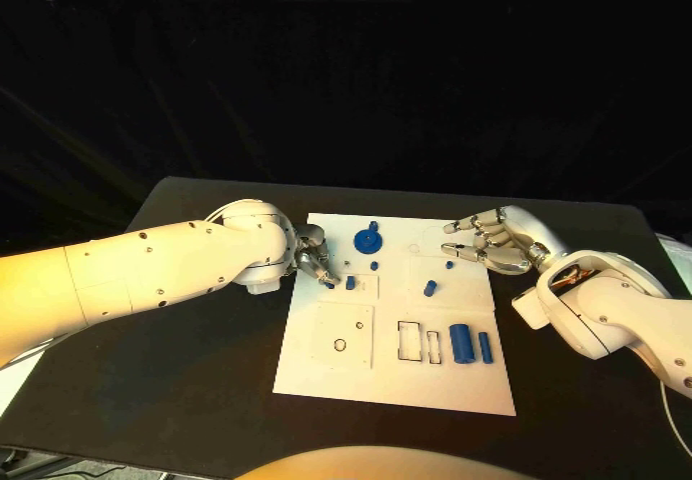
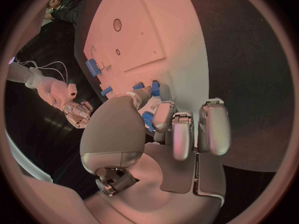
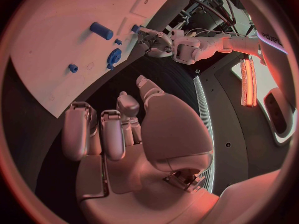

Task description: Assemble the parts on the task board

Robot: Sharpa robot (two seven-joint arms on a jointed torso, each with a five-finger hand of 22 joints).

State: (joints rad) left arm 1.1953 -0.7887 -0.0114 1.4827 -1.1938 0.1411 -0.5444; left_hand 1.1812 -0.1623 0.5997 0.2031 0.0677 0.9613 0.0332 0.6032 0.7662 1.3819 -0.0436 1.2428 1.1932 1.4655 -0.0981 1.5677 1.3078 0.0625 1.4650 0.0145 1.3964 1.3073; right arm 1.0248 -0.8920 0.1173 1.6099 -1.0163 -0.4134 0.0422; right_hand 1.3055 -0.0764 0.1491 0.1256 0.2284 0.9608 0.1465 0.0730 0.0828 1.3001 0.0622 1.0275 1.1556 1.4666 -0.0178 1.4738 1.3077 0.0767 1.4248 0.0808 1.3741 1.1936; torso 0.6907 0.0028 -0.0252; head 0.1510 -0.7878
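Small blue peg (image 1: 351,283) sits on the task board (image 1: 325,375) right at the left hand's (image 1: 313,262) fingertips, by the board's left edge. In the left wrist view the fingers (image 2: 163,115) curl down around a blue piece (image 2: 147,120), with more blue (image 2: 155,88) just past the tips; it looks like contact, but I cannot tell whether the piece is pinched or merely touched. To do this step well I'd confirm a firm thumb-and-finger pinch before lifting (a glancing touch will roll the peg), keep it upright, then carry it to its seat and press straight down. Candidate seats I can't match from here: the two rectangular slots (image 1: 421,343) and the small hole (image 1: 339,345) lie on the board toward the robot's body from that hand. Further out from the hand: round blue gear-like part (image 1: 369,240) just beyond the fingertips, a short blue stub (image 1: 430,288) mid-board, the large blue cylinder (image 1: 462,343) and a thinner one (image 1: 485,346) past the slots. Right hand (image 1: 490,240) hovers at the board's far right corner, fingers loosely curled and apart, holding nothing, and well away from the peg. Risk, in my judgement: the left fingers nudging the gear while closing.
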